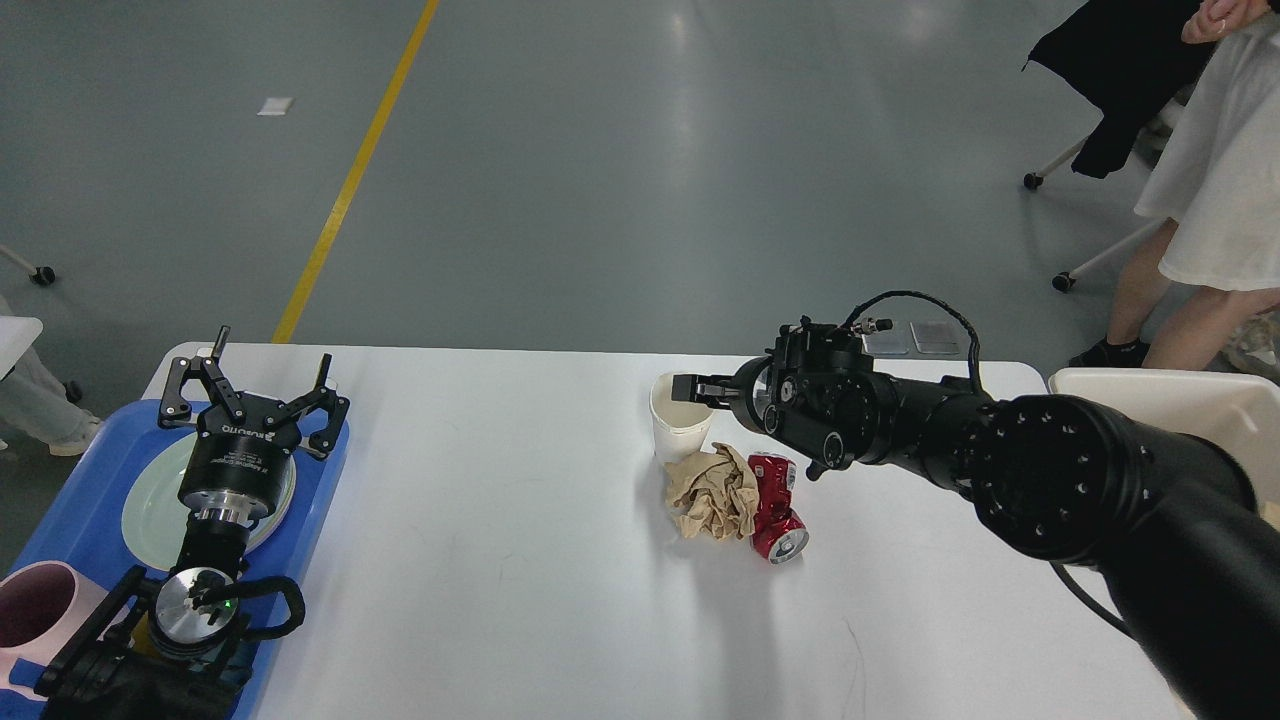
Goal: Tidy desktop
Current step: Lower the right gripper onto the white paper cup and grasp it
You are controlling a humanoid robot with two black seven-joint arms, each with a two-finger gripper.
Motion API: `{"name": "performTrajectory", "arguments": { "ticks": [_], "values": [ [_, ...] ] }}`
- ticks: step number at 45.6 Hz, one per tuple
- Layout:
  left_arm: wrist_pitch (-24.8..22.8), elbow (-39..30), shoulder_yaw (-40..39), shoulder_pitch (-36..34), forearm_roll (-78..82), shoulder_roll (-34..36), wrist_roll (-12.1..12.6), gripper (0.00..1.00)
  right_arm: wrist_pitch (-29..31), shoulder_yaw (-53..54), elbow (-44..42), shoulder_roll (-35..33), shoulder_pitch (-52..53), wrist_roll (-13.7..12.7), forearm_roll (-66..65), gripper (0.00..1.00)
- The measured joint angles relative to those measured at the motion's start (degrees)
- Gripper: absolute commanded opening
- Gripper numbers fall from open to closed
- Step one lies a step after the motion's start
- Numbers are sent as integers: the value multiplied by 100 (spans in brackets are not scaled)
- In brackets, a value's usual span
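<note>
The white desktop (500, 520) holds a white paper cup (676, 432) standing upright near its middle. A crumpled brown paper (712, 492) and a crushed red can (776, 508) lie just in front of the cup, touching each other. My right gripper (692, 387) reaches in from the right, and its tip is at the cup's rim, over the mouth. Its fingers are dark and cannot be told apart. My left gripper (255, 388) is open and empty, above the blue tray at the left.
A blue tray (60, 500) at the table's left end carries a pale plate (145, 515) and a pink mug (30, 610). A cream bin (1150, 385) stands off the right edge, mostly hidden by my right arm. A person (1210, 200) stands at the far right.
</note>
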Motion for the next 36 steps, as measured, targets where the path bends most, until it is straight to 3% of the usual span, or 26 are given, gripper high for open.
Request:
{"name": "performTrajectory", "arguments": {
  "ticks": [9,21,25,36],
  "values": [
    [0,0,0,0,3,0,0,97,-94,123,15,-6,-75,7,-2,100],
    [0,0,0,0,3,0,0,97,-119,156,23,-6,-181,9,-2,91],
    [0,0,0,0,3,0,0,97,-122,157,29,-6,-208,9,-2,81],
    [0,0,0,0,2,0,0,97,-132,197,13,-6,-263,-7,-2,39]
  ]
}}
